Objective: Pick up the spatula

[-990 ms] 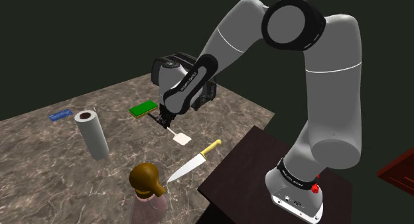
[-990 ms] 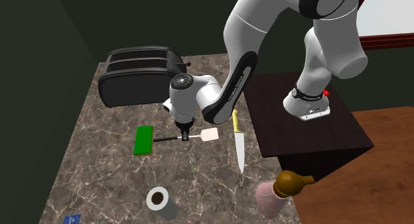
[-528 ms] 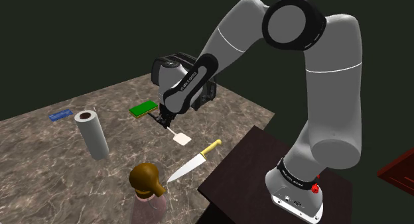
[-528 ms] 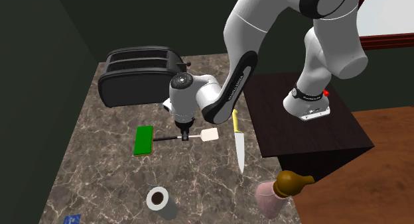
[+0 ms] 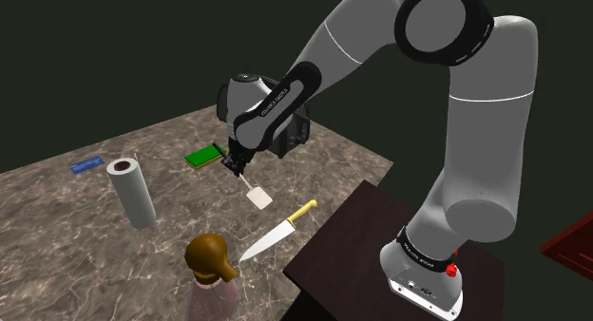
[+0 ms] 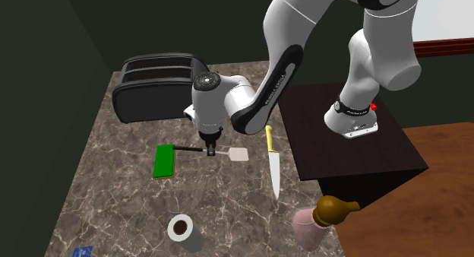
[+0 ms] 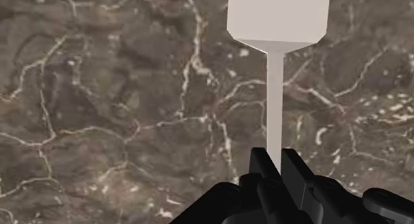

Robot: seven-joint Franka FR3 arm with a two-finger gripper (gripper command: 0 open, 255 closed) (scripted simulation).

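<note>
The spatula point(image 5: 258, 197) has a pale square blade, a thin pale neck and a black handle. It hangs just above the marble counter point(image 5: 76, 243), level in the second exterior view point(image 6: 238, 153). My black gripper point(image 5: 235, 164) is shut on its neck, seen from the other side too point(image 6: 208, 147). In the wrist view the fingers point(image 7: 265, 169) clasp the neck end of the spatula point(image 7: 278, 20), and the blade points away from the hand.
A green block point(image 5: 203, 157) lies beside the handle end. A yellow-handled knife point(image 5: 278, 231) lies near the dark stand point(image 5: 371, 243). A paper-towel roll point(image 5: 131, 191), a brown-topped pink bottle point(image 5: 211, 272), a blue card point(image 5: 87, 164) and a black toaster point(image 6: 158, 87) stand around.
The gripper has risen a little with the spatula clasped in it, so the spatula has come off the counter. The arm's upper links have swung upward.
</note>
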